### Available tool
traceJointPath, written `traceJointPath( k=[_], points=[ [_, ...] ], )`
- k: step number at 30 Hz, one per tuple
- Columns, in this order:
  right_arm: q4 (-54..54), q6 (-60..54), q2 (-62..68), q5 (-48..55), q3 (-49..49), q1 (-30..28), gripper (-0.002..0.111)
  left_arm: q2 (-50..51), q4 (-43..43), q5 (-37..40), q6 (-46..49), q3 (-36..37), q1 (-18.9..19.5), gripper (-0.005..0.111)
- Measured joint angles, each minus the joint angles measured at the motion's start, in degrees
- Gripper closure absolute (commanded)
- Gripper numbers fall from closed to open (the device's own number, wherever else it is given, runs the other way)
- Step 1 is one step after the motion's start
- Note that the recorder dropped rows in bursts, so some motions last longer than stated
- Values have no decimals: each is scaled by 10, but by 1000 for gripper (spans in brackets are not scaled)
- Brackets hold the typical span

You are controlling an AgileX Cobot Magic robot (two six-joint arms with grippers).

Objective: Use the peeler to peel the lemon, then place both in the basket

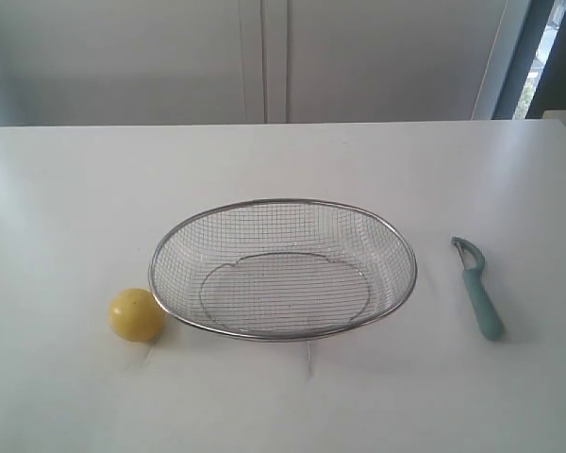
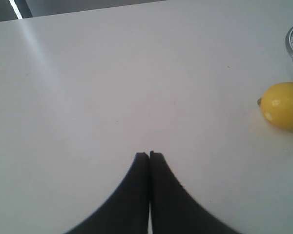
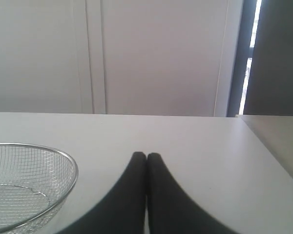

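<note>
Left hand (image 2: 149, 155): fingers pressed together, nothing between them. It hangs above bare white surface (image 1: 283, 156).
Right hand (image 3: 146, 156): fingers together as well, nothing gripped. It also sits over bare surface.
Lemon (image 1: 137, 314): in the exterior view it rests on the surface at the basket's left end, toward the camera. It is right up against the rim; I cannot tell whether it touches.
Lemon vs left hand: in the left wrist view the lemon lies off to one side of the closed fingertips and slightly ahead of them. It is well apart from them, with open surface between.
Basket (image 1: 264, 201): oval wire mesh, upright, mid-surface, nothing in it. One edge of it shows just past the lemon in the left wrist view.
Basket vs right hand: the rim lies to the side of the closed fingertips, near but not in contact.
Peeler (image 1: 478, 291): flat on the surface to the right of the basket, clearly apart from the rim. The teal handle points toward the camera and the metal head away.
Peeler vs right hand: I cannot place it from my views.
Lemon peel: intact, smooth yellow all over what I can see.
</note>
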Motion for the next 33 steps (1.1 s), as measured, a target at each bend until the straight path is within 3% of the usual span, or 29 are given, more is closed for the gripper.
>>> traceJointPath(
  k=[18,33],
  points=[
    [0,0,0,-76,0,0,108,0,0,0,0,0,0,107],
    [0,0,0,-290,0,0,108,0,0,0,0,0,0,107]
  ],
)
